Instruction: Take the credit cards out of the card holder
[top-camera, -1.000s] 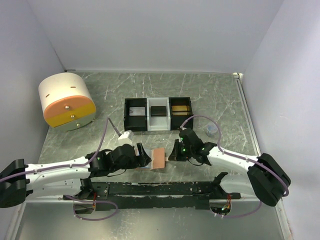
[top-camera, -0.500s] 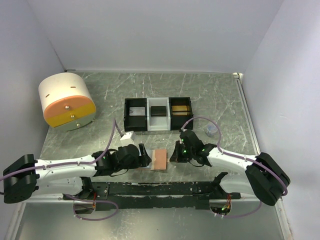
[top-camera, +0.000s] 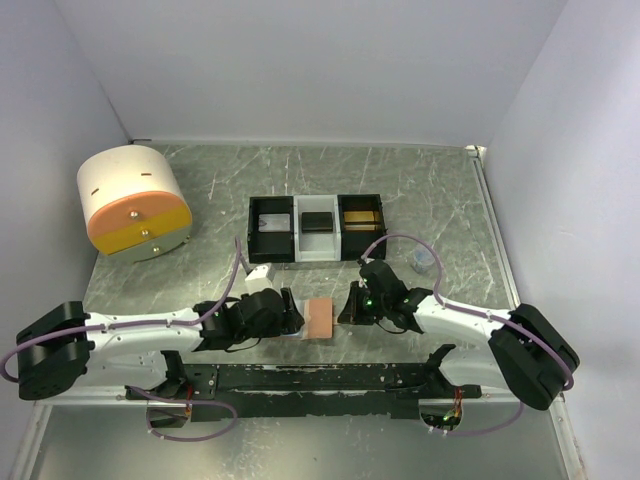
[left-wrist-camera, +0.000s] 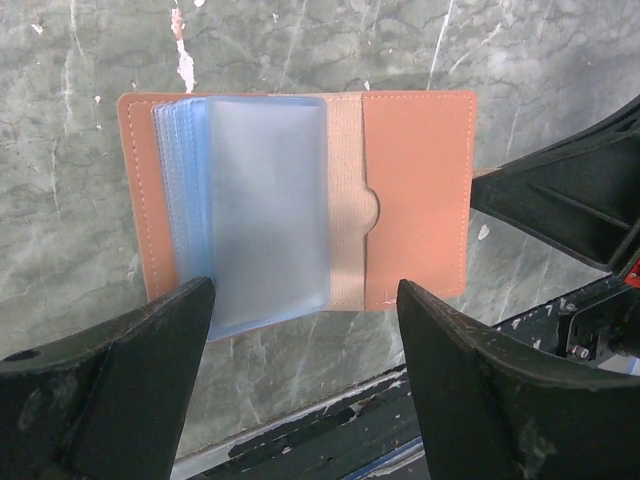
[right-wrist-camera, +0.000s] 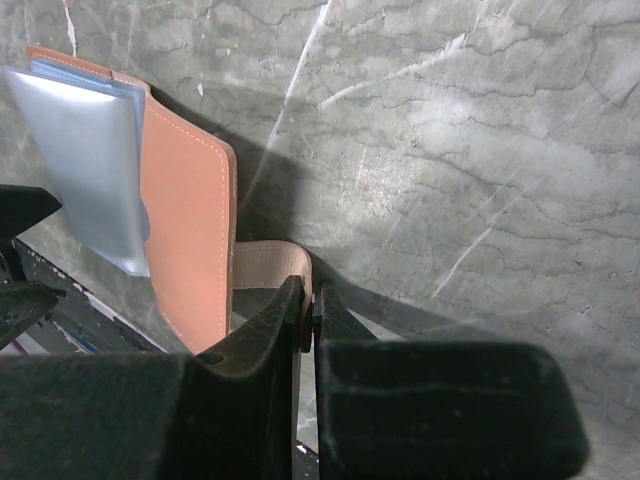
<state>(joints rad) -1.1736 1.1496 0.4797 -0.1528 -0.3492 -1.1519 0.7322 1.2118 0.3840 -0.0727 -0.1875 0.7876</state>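
Although the card holder already lies open and flat on the tabletop, close to the near edge and between the two arms, we see no credit card outside it, so we judge that the taking out itself is not yet begun. Its fan of frosted light blue sleeves is exposed on the salmon-orange cover; whether cards sit inside them we cannot tell. The left fingers are spread wide and hold nothing. They are above the holder's left half, with the sleeves straight ahead of the gap between them. The right fingers, just right of the holder, are pressed together on the beige elastic strap that comes out from under the holder's right side. We judge that the next move calls for the left fingers to close on one card while the right fingers pin the holder down.
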